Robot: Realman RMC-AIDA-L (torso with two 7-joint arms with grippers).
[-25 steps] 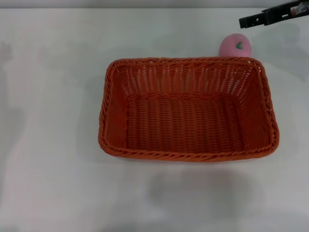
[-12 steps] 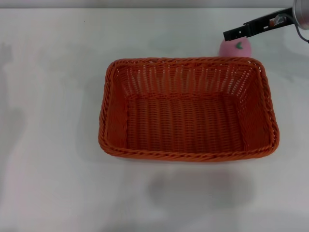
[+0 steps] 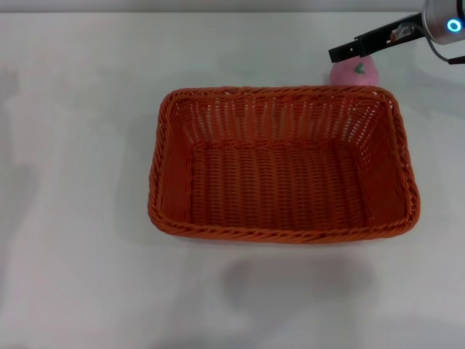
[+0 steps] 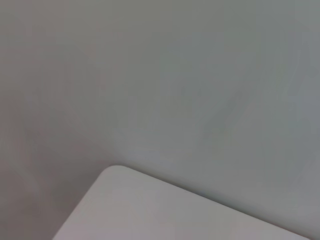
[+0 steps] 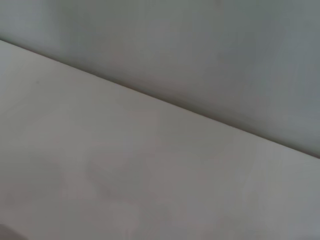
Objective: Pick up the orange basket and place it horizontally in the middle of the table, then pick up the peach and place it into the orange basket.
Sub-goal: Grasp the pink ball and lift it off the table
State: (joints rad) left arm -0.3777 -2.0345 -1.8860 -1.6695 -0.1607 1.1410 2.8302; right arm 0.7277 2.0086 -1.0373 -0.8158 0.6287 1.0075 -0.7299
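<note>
Orange basket (image 3: 283, 164) lying placed mid-table (image 3: 73, 145) | peach (image 3: 354, 73) at 1 o'clock, being approached | right gripper (image 3: 345, 51) state cannot be told | peach transfer remaining

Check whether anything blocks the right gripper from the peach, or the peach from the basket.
Nothing visible blocks either. The right gripper is right above the peach, which sits on the table just behind the basket's far rim. Only that rim lies between; the basket is empty.

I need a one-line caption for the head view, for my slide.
Right gripper above the peach, which sits behind the empty orange basket lying horizontally on the white table.
</note>
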